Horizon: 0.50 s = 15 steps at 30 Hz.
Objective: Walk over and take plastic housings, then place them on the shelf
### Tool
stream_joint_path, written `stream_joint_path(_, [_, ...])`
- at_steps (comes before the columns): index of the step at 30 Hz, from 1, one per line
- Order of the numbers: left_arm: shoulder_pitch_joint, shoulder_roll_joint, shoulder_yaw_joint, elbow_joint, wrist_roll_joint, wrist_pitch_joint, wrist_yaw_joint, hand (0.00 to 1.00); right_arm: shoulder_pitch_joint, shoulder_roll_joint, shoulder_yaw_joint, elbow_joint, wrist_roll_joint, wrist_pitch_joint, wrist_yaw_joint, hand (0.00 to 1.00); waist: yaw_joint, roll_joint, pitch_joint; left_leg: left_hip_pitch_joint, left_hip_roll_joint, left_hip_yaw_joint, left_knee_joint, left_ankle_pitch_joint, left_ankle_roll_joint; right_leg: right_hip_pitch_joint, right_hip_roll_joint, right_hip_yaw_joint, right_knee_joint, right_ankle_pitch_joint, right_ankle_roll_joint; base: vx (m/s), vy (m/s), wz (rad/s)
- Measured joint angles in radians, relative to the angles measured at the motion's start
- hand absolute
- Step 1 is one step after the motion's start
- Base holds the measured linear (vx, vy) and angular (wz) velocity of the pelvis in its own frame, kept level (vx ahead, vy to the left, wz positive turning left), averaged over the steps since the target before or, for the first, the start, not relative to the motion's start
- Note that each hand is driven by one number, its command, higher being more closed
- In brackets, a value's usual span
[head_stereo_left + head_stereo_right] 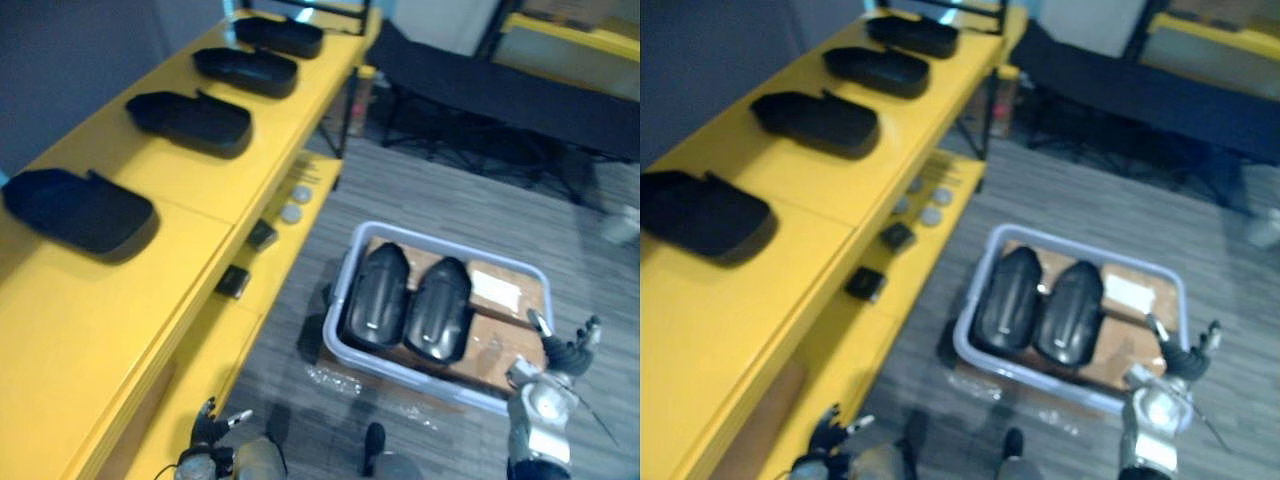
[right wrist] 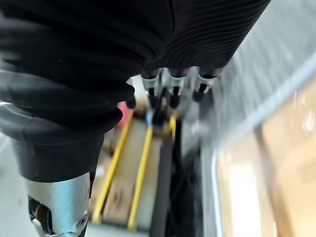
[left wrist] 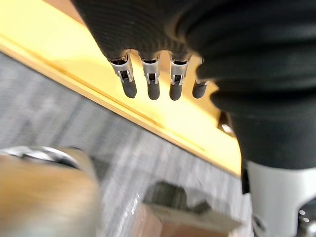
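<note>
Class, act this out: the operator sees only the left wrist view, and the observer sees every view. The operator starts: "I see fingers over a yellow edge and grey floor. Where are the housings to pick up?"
Observer: Two glossy black plastic housings lie side by side in a pale grey plastic bin on the floor.
Operator: Where is the right hand?
Observer: The right hand is open by the bin's near right corner, holding nothing.
Operator: Is the shelf already loaded?
Observer: Four black housings sit in a row on top of the yellow shelf.
</note>
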Motion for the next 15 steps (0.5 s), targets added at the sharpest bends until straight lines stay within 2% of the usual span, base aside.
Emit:
stream_joint_path(2, [-0.008,0.000,-0.004,0.010,0.005,0.006,-0.005,0.00,0.012,0.000,-0.016,0.003,-0.019,-0.002,-0.014,0.00,-0.019,-0.004,-0.005,-0.007,0.040,0.077,0.043,-0.027,0.000,-0.033,0.022,-0.002,-0.027,0.045,-0.014,-0.05,0.054,-1.03])
stream_joint_path(6, [-0.010,-0.001,-0.021,0.045,0.013,0.005,-0.016,0.00,0.037,-0.004,-0.074,-0.002,-0.051,-0.002,-0.044,0.00,-0.038,0.008,0.003,0.010,0.087,0.130,0.107,-0.048,-0.014,-0.050,0.061,0.024,-0.036,0.051,-0.006,0.01,0.009,-0.78])
stream_joint_path(10, [-0.028,-0.024,-0.036,0.039,0.009,-0.013,-0.051,0.00,0.042,-0.038,-0.125,-0.045,-0.054,0.000,-0.038,0.00,-0.051,0.039,0.023,-0.014,0.080,0.052,0.104,-0.056,-0.018,-0.106,0.086,0.079,-0.037,0.055,-0.016,0.00,-0.075,-0.53])
stream_joint_path(13, [-0.068,-0.048,-0.056,0.003,0.000,-0.023,-0.057,0.00,0.043,-0.068,-0.131,-0.054,-0.056,0.000,-0.010,0.00,-0.051,0.049,0.070,-0.051,0.059,0.010,0.103,-0.063,-0.015,-0.134,0.083,0.076,-0.045,0.054,-0.018,-0.08,-0.025,-0.05])
stream_joint_path(15, [-0.087,-0.048,-0.081,-0.010,-0.008,-0.027,-0.055,0.00,0.034,-0.069,-0.117,-0.054,-0.057,0.000,-0.014,0.00,-0.045,0.047,0.100,-0.083,0.035,-0.039,0.089,-0.064,-0.005,-0.150,0.078,0.073,-0.045,0.039,-0.035,-0.12,-0.031,0.12])
